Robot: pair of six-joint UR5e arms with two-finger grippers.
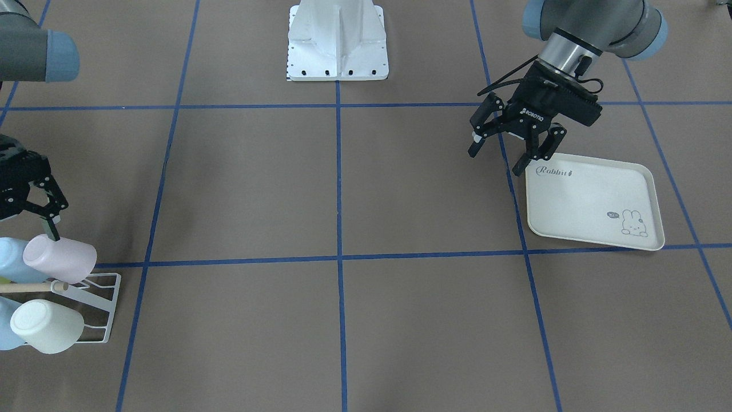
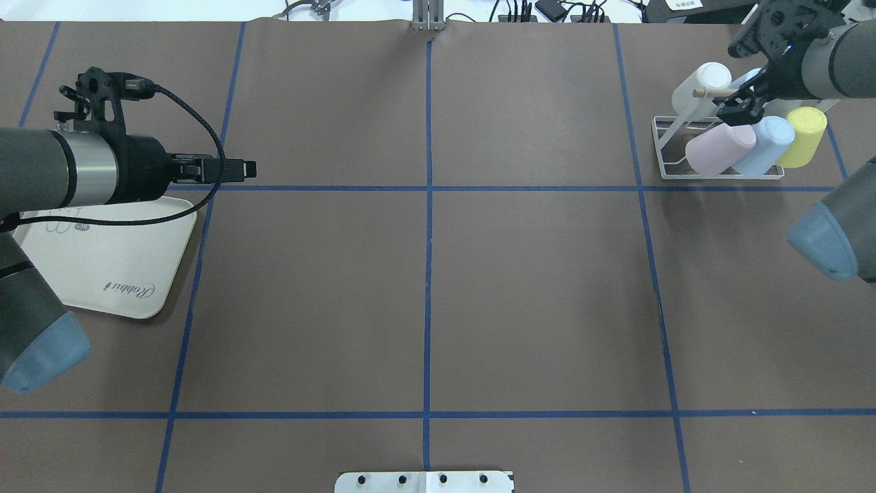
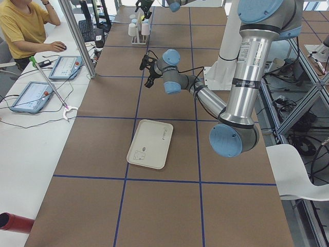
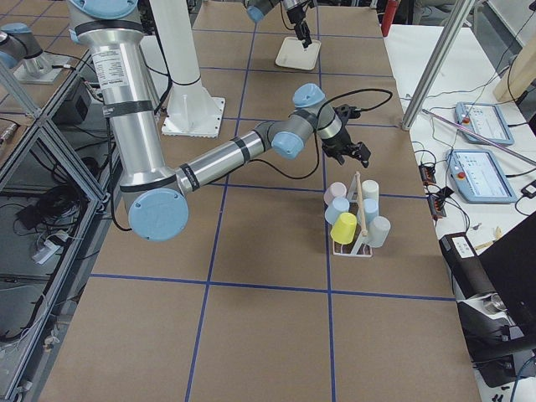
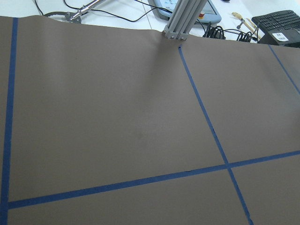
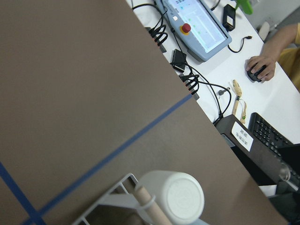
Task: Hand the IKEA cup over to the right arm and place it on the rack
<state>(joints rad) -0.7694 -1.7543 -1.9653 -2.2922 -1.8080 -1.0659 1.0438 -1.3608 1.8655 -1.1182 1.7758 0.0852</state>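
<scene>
Right tool (image 2: 738, 103) hangs released above the cups on the rack (image 2: 660, 147); left tool (image 1: 496, 160), released and empty, hovers beside the tray (image 1: 595, 194).

Item count, table (image 2: 424, 308).
Six cups (image 4: 343, 228) on one rack (image 2: 658, 145), 2 o'clock in the overhead view; one tray (image 2: 102, 267), 9 o'clock; one left pincer (image 1: 496, 160), one right pincer (image 2: 733, 108).
</scene>
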